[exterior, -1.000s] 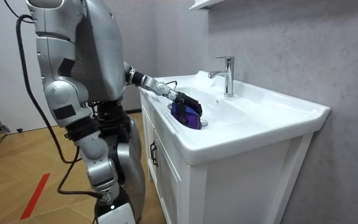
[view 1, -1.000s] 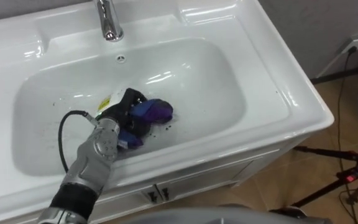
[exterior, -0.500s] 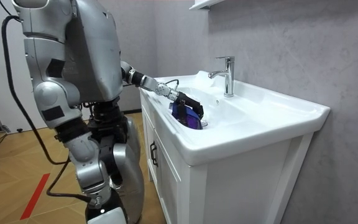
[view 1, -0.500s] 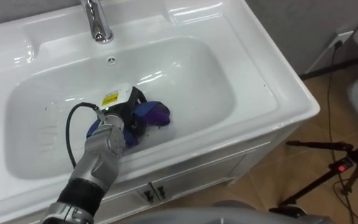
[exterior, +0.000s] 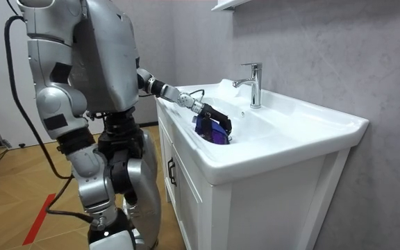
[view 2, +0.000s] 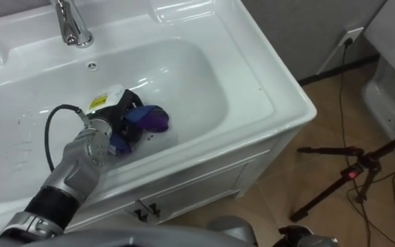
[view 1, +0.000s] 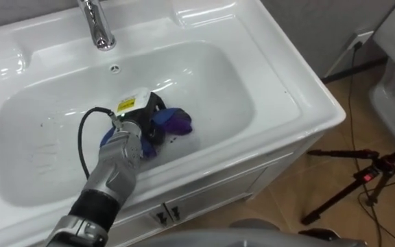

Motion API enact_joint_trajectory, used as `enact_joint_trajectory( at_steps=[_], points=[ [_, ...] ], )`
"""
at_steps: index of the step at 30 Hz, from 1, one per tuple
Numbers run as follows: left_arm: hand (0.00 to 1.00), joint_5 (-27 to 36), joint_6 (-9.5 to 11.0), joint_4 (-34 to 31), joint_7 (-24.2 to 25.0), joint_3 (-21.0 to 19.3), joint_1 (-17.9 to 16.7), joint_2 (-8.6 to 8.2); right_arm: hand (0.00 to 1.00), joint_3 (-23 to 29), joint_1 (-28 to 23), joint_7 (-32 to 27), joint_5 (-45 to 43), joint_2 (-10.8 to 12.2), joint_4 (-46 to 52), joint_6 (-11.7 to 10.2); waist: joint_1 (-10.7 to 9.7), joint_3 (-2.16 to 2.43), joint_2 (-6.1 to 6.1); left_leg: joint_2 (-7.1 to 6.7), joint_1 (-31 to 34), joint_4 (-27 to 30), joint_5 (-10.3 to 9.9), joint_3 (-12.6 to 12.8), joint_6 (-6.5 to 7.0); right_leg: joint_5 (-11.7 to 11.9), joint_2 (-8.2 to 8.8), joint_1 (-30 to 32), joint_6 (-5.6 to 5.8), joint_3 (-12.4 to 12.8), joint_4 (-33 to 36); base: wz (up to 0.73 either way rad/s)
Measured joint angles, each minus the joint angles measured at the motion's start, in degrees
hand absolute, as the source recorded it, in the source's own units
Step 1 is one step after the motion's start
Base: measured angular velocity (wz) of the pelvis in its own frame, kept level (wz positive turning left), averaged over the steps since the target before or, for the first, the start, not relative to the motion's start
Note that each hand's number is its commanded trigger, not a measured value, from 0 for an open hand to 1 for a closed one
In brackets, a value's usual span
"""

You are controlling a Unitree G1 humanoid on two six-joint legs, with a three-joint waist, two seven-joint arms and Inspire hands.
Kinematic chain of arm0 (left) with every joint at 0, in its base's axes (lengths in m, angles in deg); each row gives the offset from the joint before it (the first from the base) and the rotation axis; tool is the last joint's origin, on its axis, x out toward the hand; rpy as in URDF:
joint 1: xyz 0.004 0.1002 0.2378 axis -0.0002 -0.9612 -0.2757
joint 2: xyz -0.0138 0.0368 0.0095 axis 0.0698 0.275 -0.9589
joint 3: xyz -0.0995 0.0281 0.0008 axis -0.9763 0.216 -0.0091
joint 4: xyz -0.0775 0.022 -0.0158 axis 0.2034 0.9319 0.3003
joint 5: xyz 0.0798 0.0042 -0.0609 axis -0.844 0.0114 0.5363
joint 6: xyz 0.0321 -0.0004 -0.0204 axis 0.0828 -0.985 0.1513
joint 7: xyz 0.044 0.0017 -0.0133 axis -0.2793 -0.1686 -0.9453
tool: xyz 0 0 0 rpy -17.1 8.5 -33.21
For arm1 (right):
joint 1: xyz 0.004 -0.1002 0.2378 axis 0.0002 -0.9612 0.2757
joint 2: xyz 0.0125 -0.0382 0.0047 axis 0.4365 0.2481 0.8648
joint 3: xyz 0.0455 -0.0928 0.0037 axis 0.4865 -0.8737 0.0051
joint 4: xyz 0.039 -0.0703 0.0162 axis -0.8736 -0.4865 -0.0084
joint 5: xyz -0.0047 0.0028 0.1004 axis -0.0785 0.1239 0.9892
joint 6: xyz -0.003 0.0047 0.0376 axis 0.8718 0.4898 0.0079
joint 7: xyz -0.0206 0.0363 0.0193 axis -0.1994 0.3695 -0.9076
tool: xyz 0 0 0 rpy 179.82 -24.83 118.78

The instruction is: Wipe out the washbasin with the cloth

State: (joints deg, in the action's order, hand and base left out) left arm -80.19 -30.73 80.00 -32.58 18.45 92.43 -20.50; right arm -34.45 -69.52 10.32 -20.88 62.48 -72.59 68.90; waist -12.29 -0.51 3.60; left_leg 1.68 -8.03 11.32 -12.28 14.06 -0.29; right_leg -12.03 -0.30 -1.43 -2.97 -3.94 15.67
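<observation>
A white basin point(view 1: 280, 89) is set in a vanity top, with a chrome tap point(view 1: 94, 27) at its far rim. My left hand point(view 1: 145, 115) reaches in from the lower left and lies on the basin's floor near the middle. Its dark fingers are curled round a blue and purple cloth point(view 1: 175, 122), which bunches out to the hand's right. In the right eye view, the left hand point(view 2: 123, 108) and the cloth point(view 2: 151, 118) look the same. In the room view I stand at the cabinet's front, left hand point(exterior: 217, 119) down in the basin on the cloth point(exterior: 210, 133).
A small overflow hole point(view 1: 114, 68) sits under the tap. Below the basin are white cabinet doors point(view 1: 184, 206). On the wooden floor to the right stands a dark tripod point(view 1: 362, 180), with a wall socket point(view 1: 357, 40) and a white fixture point(view 1: 393, 103) beyond.
My left hand has slid the cloth a little further across the basin floor, away from the front wall. My body has shifted, so the eye views have moved.
</observation>
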Motion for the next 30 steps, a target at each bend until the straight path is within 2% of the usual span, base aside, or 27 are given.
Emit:
enact_joint_trajectory(
  at_steps=[4, 8, 10, 14, 17, 22, 30],
  points=[
    [1.00, 0.16, -0.18, -0.02, -0.05, 1.98, 0.93, -0.25, 0.00, 0.01, -0.11, -1.18, 1.10, 0.10, -0.79, 0.42, -0.31, -0.05, -0.82, 0.08, 0.47, 0.00, -0.01, 0.03, 0.01, 0.64, -0.08, 0.03, 0.12, -0.08, -1.08, 0.00],
    [1.00, 2.47, -0.16, -0.02, -1.48, 2.56, 1.00, -0.39, 0.00, 0.01, -0.26, -3.95, 2.17, 0.61, -0.52, -0.08, -2.16, -0.22, -2.07, 0.01, 0.48, 0.01, -0.02, 0.40, 0.03, 0.63, -0.04, 0.07, 0.17, 0.19, -1.09, -0.02],
    [1.00, 3.09, -0.15, -0.02, -2.09, 2.93, 1.03, -0.41, 0.00, -0.03, -0.93, -4.75, 2.16, 1.16, -1.16, -0.21, -2.71, -0.10, -2.65, 0.14, 0.47, 0.05, -0.02, 1.16, 0.03, 0.63, -0.21, 0.16, 0.17, 0.63, -1.11, -0.10],
    [1.00, 4.58, -0.11, -0.02, -2.24, 2.89, 1.53, -1.66, 0.00, -1.39, -2.90, -4.79, 2.17, 1.50, -1.17, -0.04, -3.06, -0.19, -3.83, 0.31, 0.44, 0.08, -0.02, 1.77, 0.02, 0.56, -0.42, 0.40, 0.04, 1.22, -1.05, -0.09],
    [1.00, 6.44, -0.11, -0.09, -2.39, 2.38, 1.94, -1.85, 0.00, -1.78, -3.67, -4.73, 2.16, 1.85, -1.33, 0.09, -2.98, -0.17, -3.91, 0.71, 0.39, 0.08, -0.02, 3.37, 0.02, 0.58, -0.88, 0.85, -0.21, 2.21, -0.83, -0.16],
    [1.00, 10.96, -0.06, -0.69, -2.41, 2.08, 2.61, -2.24, 0.00, -1.77, -3.53, -5.04, 2.18, 1.85, -2.18, -0.25, -3.04, -0.17, -3.90, 0.87, 0.46, 0.08, -0.01, 3.53, 0.01, 0.67, -1.11, 1.14, -0.38, 2.61, -0.81, -0.06],
    [1.00, 13.47, 0.02, -2.11, -2.43, 2.08, 2.61, -2.53, 0.00, -1.78, -3.51, -5.39, 2.19, 1.87, -2.17, -0.45, -2.93, -0.28, -3.71, 0.87, 0.28, 0.08, -0.01, 3.94, 0.02, 0.67, -1.34, 1.22, -0.38, 3.72, -0.90, -0.05]
  ],
)
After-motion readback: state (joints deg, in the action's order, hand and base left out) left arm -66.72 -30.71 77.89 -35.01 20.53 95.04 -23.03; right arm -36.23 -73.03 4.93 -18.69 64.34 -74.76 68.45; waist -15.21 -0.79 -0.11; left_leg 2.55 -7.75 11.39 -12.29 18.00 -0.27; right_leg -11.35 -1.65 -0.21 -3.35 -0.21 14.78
